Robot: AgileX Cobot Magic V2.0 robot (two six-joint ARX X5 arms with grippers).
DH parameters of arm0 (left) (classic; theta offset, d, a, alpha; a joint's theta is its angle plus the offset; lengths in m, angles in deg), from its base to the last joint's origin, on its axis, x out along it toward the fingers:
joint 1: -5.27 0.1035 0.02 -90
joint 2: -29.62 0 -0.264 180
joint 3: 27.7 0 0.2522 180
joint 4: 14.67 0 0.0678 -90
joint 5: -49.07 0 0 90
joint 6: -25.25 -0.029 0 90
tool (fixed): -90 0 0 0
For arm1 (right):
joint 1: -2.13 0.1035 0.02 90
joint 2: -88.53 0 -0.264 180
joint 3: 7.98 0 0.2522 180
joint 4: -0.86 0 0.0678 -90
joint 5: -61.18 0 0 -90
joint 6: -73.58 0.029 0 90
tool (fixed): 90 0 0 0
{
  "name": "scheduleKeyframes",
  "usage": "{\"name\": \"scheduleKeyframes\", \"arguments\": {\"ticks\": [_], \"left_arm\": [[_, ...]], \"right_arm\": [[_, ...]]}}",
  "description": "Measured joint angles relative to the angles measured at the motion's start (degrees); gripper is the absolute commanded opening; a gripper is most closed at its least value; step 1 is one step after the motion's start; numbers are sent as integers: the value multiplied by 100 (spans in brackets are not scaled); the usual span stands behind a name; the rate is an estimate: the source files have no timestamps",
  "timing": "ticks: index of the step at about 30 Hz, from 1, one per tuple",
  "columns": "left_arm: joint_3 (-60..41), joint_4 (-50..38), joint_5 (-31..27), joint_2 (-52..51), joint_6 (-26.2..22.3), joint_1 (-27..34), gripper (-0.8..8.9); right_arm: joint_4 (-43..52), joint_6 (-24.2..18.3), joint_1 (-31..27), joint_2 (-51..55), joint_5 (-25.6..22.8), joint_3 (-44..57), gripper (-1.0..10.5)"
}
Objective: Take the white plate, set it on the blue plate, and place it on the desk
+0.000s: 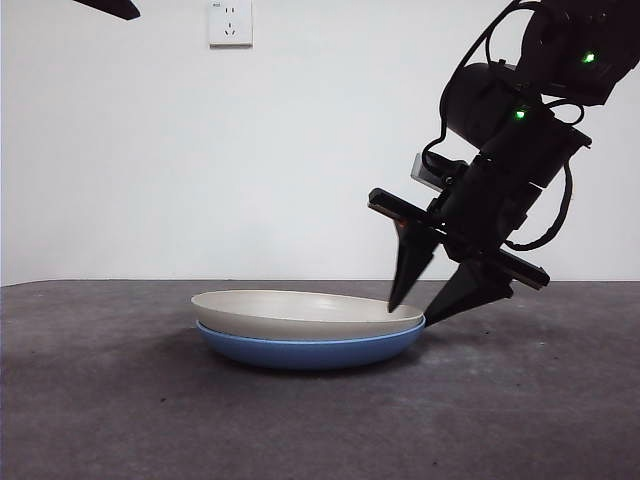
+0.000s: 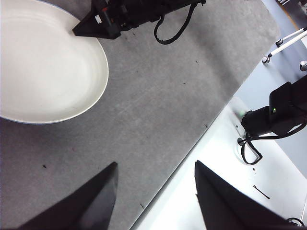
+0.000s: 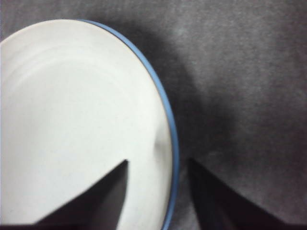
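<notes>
The white plate (image 1: pixel 300 310) sits nested in the blue plate (image 1: pixel 310 350), and the stack rests on the desk (image 1: pixel 100 400) near the middle of the front view, just below centre. Only a thin blue band shows under the cream rim there; in the right wrist view the same blue edge (image 3: pixel 165 110) peeks out along one side of the white plate (image 3: pixel 72 120). The right gripper (image 1: pixel 420 305) comes down from about 2 o'clock in the front view, a dark arm with green lights, and its two black jaws stand apart at the stack's 3 o'clock edge: one tip points down over the inside of the white plate's rim, the other lies outside, beside the rims. Whether either tip touches a plate is not clear. In its own wrist view the jaws straddle the rim with a clear gap between them, gripping nothing. The left gripper (image 2: pixel 156 191) hangs away from the stack, its jaws spread wide and empty over the desk's edge, with the white plate (image 2: pixel 43 67) and the other arm's gripper visible farther off; in the front view it shows only as a black tip at 11 o'clock. A wall socket (image 1: pixel 230 22) sits high on the white wall behind.
</notes>
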Motion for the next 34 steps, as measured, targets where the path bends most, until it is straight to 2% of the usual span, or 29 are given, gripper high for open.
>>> {"name": "scheduleKeyframes", "arguments": {"ticks": [6,12,16,23,29,34], "left_arm": [[0,0,0,0,0,0,252],[0,0,0,0,0,0,252],[0,0,0,0,0,0,252],[0,-2,0,0,-20,0,252],[0,-2,0,0,-39,0,252],[0,-2,0,0,-39,0,252]], "right_arm": [[-289,-7,-2,129,-26,-11,257],[-553,-201,-44,990,-15,-13,257],[-1132,-608,-37,1670,39,-22,257],[-2509,-1408,17,2990,643,-22,256],[-3554,-1797,90,3943,874,-22,256],[-4205,-1952,203,4537,901,-22,256]]}}
